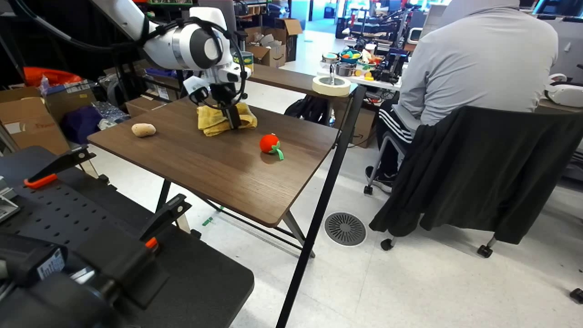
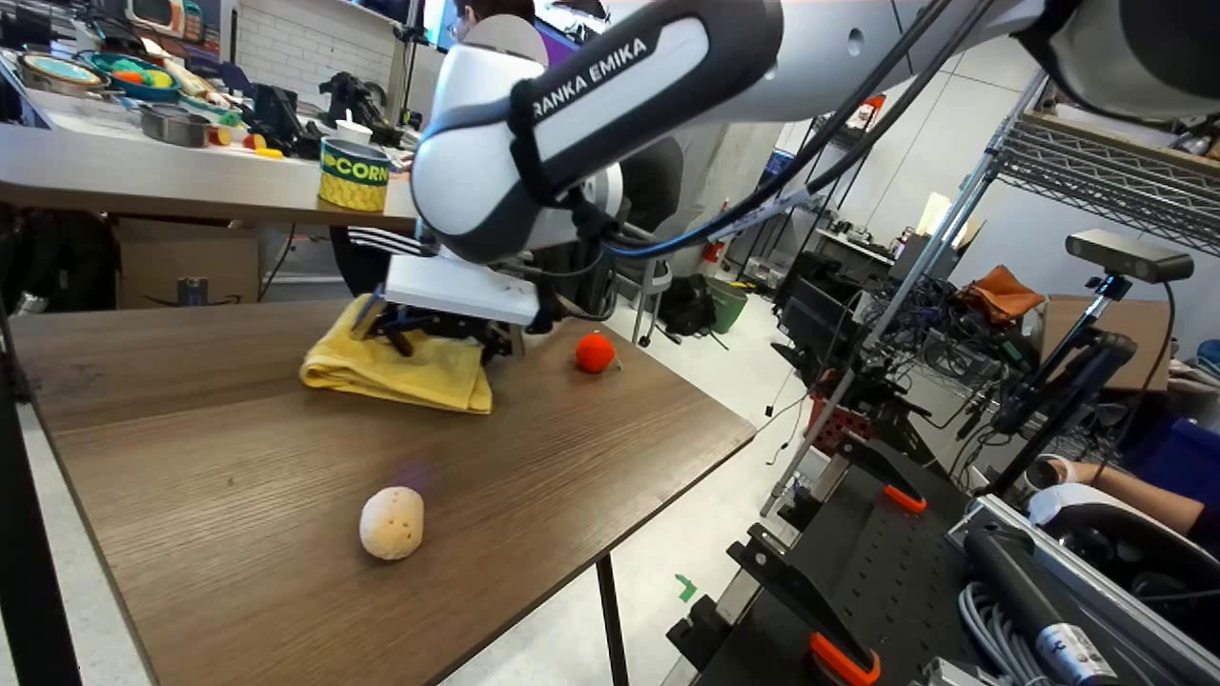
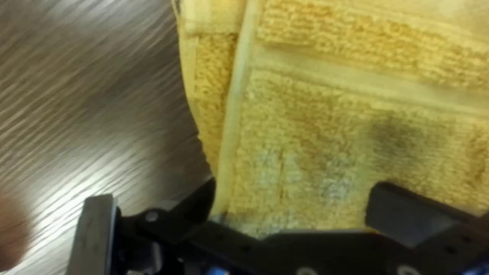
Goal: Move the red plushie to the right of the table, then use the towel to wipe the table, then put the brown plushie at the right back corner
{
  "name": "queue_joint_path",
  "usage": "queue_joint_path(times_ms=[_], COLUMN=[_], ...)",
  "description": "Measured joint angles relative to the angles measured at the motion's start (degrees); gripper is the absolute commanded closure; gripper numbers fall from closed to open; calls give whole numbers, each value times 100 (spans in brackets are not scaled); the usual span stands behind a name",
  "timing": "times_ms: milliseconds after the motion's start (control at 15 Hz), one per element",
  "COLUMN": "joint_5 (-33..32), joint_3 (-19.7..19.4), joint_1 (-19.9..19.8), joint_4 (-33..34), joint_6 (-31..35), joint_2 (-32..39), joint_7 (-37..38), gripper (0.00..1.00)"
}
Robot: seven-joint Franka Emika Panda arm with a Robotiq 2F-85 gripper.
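The red plushie (image 1: 268, 144), a tomato with a green top, sits on the wooden table in both exterior views (image 2: 595, 353). The brown plushie (image 1: 143, 130), pale and potato-shaped, lies apart from it on the table (image 2: 392, 523). The folded yellow towel (image 1: 210, 122) lies under my gripper (image 1: 222, 109); it shows in an exterior view (image 2: 410, 376) and fills much of the wrist view (image 3: 313, 107). My gripper (image 2: 440, 333) is open, fingers wide apart. In the wrist view (image 3: 244, 196) one finger is over bare wood beyond the towel's edge, the other over the towel.
The wooden table (image 1: 196, 159) has a black post (image 1: 328, 191) at one corner. A shelf behind holds a corn can (image 2: 354, 175) and a tape roll (image 1: 331, 85). A black cart (image 1: 205, 282) with clamps stands beside it. A person (image 1: 478, 64) sits nearby.
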Motion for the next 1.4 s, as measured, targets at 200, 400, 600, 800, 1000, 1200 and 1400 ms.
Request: queue_joint_path(times_ms=[200,400,600,800,1000,1200,1400], joint_5=[-109,-334,-501,-596,-637,-637,-637], joint_3=[-539,-743,-710,-696,-696,-691,-636], joint_1=[-25,-24,77,283,444,485,422], joint_4=[-446,-581,-615,-666,-750,-816,-832], joint_6=[-27,-364,-423,-383,-361,-361,-235], joint_2=[-190,-273,-341,-485,-728,-896,-844], joint_7=[339,618,641,731,874,941,972], gripper=[0,0,0,0,0,0,0])
